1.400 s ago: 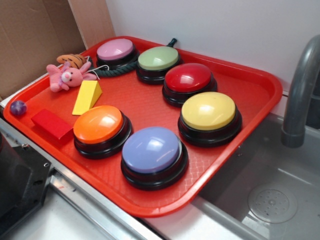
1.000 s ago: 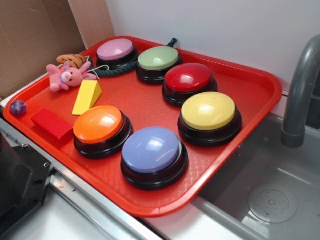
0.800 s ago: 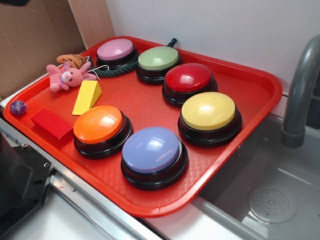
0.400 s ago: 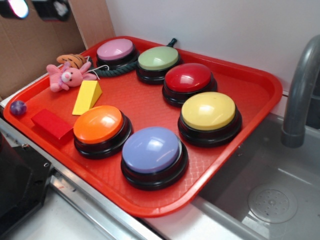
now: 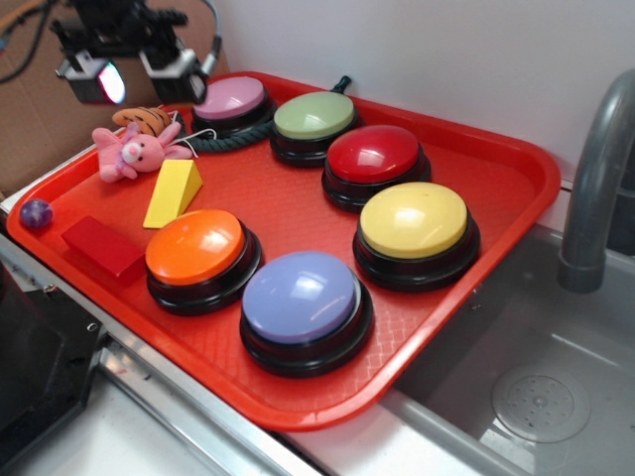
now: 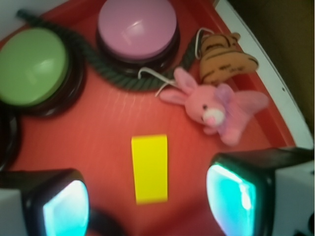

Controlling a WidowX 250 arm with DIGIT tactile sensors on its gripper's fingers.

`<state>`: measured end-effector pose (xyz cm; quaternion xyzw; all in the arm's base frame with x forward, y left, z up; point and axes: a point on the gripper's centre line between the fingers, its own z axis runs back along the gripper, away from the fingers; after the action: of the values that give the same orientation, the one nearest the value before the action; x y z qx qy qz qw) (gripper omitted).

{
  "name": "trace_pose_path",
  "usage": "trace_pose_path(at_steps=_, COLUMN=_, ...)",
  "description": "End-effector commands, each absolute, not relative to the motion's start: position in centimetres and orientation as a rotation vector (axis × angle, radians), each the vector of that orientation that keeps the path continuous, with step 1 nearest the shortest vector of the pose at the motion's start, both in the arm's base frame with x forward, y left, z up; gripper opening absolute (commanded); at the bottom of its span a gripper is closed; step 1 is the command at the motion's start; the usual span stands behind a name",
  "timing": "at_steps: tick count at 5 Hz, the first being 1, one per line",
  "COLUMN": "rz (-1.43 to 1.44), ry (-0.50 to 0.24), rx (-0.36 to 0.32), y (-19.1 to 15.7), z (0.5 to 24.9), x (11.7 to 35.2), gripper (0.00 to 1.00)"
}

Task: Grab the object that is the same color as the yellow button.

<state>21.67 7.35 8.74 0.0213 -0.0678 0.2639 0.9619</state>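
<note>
The yellow wedge block (image 5: 173, 192) lies on the red tray (image 5: 476, 169) at its left, between the pink plush toy (image 5: 132, 152) and the orange button (image 5: 198, 256). The yellow button (image 5: 414, 231) stands at the tray's right. My gripper (image 5: 139, 79) hangs high over the tray's far left corner, above the plush toy, open and empty. In the wrist view the wedge (image 6: 149, 168) lies well below, between the two spread glowing fingers (image 6: 231, 199), with the gripper (image 6: 147, 204) centred just behind it.
On the tray stand pink (image 5: 230, 103), green (image 5: 314, 122), red (image 5: 374, 162) and blue (image 5: 302, 305) buttons. A flat red block (image 5: 103, 245), a purple ball (image 5: 36, 213), a striped toy (image 5: 144, 119) and a dark rope (image 5: 223, 142) lie at the left. A grey faucet (image 5: 595, 188) rises at the right.
My gripper has come into view from the upper left and moved down and to the right, toward the spot above the plush toy. The objects on the tray have not moved.
</note>
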Motion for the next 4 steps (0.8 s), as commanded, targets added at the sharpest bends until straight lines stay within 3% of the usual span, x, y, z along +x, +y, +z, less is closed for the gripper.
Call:
trace_pose_path(at_steps=1, rz=0.489, ry=-0.079, rx=0.015, y=7.7, z=4.8, x=21.9, gripper=1.00)
trace_pose_path(at_steps=3, rz=0.532, ry=-0.043, rx=0.025, y=8.0, z=2.2, x=21.2, gripper=1.00)
trace_pose_path(at_steps=4, rz=0.532, ry=-0.037, rx=0.026, y=8.1, z=2.0, x=21.1, gripper=0.02)
